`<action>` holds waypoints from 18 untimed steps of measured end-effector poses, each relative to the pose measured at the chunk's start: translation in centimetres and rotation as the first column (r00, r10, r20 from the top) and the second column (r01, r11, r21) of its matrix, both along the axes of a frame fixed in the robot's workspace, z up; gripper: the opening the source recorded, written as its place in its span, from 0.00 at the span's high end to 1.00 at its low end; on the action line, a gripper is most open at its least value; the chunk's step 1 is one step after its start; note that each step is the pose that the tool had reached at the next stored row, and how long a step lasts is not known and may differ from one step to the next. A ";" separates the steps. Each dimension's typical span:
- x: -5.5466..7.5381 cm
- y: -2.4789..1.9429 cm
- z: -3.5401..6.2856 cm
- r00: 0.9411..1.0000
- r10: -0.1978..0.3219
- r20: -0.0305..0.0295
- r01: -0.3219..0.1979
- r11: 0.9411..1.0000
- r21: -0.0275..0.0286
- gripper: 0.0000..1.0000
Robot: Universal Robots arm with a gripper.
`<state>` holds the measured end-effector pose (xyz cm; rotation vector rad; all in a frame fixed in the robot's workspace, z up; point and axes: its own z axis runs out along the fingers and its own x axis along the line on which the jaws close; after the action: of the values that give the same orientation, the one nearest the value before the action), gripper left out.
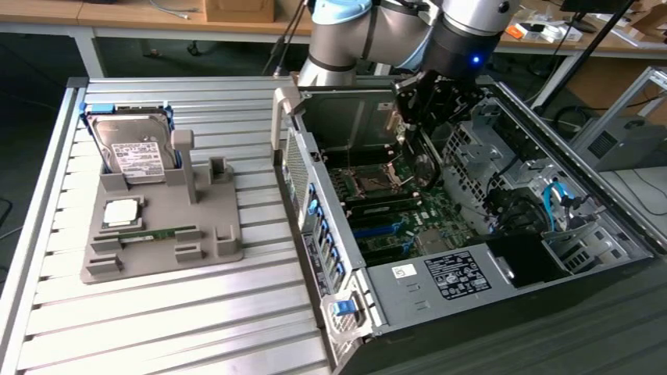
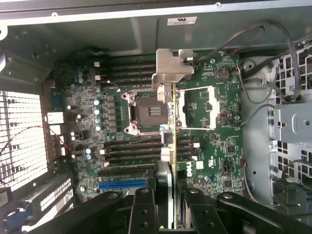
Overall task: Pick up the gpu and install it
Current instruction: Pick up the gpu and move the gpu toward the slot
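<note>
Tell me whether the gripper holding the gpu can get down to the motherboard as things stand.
Probably yes. The case stands open, the gripper, shut on the gpu, hangs over the motherboard, and nothing seems to lie between them; the loose cables run off to one side.

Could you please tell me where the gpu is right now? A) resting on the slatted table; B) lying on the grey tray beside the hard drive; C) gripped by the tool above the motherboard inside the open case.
C: the wrist view shows the gpu clamped edge-on in the tool, over the motherboard.
</note>
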<state>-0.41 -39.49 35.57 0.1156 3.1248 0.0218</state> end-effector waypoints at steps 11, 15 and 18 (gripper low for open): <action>0.5 -0.02 -0.30 1.000 0.000 0.000 0.000 1.000 -0.001 0.73; 0.5 -0.02 -0.31 1.000 0.000 0.000 0.000 1.000 -0.001 0.73; 0.5 -0.02 -0.30 1.000 0.000 0.000 0.000 1.000 -0.001 0.73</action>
<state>0.08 -39.51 35.27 0.1156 3.1251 0.0207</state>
